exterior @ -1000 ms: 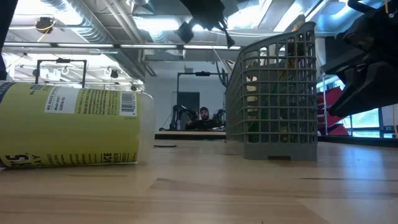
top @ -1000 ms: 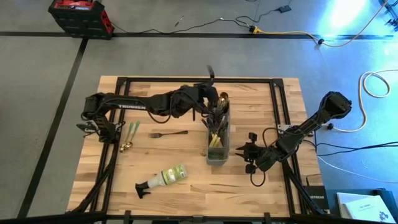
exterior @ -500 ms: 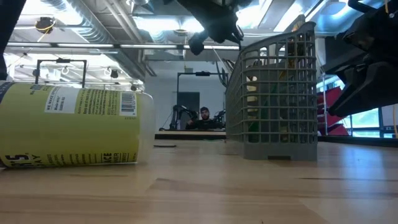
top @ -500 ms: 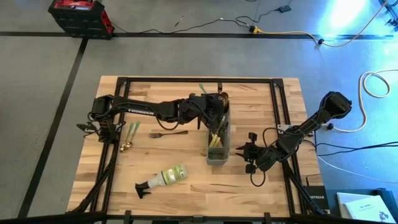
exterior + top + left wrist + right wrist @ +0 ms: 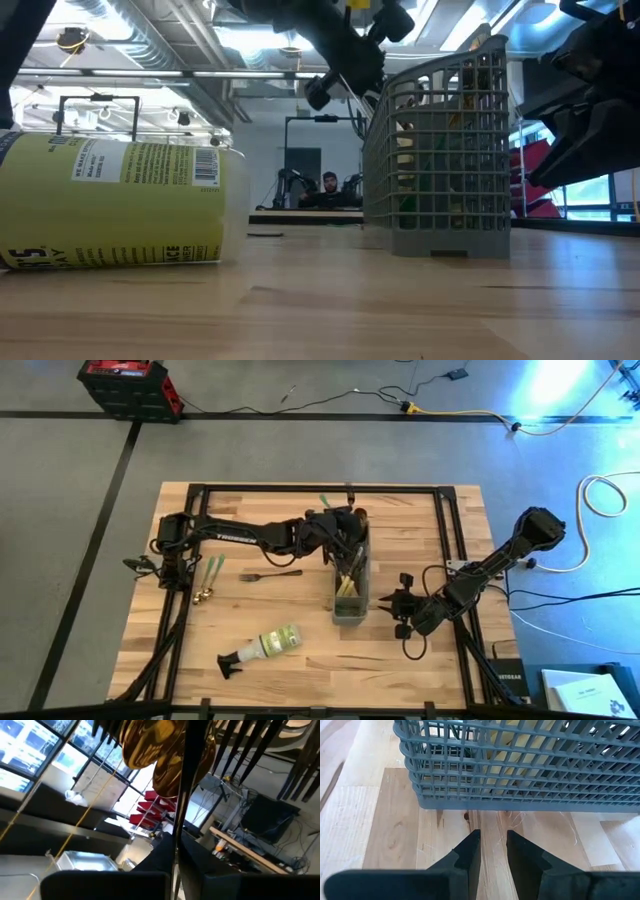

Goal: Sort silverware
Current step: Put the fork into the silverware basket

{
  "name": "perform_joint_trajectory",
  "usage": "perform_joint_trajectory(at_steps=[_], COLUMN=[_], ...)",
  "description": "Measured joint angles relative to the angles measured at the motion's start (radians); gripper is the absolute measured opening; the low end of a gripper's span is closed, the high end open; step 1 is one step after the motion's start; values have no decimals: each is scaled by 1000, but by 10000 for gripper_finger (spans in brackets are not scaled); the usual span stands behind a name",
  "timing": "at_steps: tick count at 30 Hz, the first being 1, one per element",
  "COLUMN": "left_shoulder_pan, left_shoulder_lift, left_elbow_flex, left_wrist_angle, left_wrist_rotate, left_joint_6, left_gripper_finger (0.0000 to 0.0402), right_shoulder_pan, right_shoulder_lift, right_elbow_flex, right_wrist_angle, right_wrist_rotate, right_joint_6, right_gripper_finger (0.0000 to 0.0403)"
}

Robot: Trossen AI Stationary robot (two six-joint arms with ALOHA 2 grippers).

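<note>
The grey mesh caddy (image 5: 351, 598) stands mid-table with several pieces of silverware upright in it. My left gripper (image 5: 345, 532) hovers over its far end, shut on a slim dark piece of silverware (image 5: 181, 820). Gold spoon bowls (image 5: 150, 747) and dark tines fill the left wrist view just beyond it. A dark fork (image 5: 270, 575) lies flat left of the caddy. Green-handled pieces and a gold spoon (image 5: 208, 578) lie near the left edge. My right gripper (image 5: 493, 845) stays low beside the caddy's near right corner, open, with only bare wood between its fingers. My left gripper pinches the dark piece's thin shaft (image 5: 178, 851) between its two fingers. The shaft runs on past the fingertips, among the gold spoon bowls standing in the caddy. I cannot tell which end it holds, or whether the piece touches the others.
A yellow-green spray bottle (image 5: 262, 648) with a black nozzle lies on its side near the front edge, large at the left of the low view. A black frame rail (image 5: 320, 488) runs around the tabletop. Bare wood shows between the bottle and the caddy.
My left gripper has come down and moved toward the caddy's far end, still shut on the dark piece. That piece stood well above the caddy a second ago and is now close among the pieces in it.
</note>
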Motion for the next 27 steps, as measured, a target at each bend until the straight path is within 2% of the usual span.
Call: perform_joint_trajectory(at_steps=[19,27], left_shoulder_pan=[8,6], left_shoulder_lift=[0,-2], left_elbow_flex=[0,0], left_wrist_angle=[-2,49], left_wrist_rotate=[1,-14], left_joint_6=[-24,-14], left_gripper_finger=[44,47], right_shoulder_pan=[0,0], right_shoulder_lift=[0,0], right_elbow_flex=[0,0], right_wrist_angle=[1,1], right_wrist_rotate=[0,0], right_joint_6=[0,0], right_gripper_finger=[76,76])
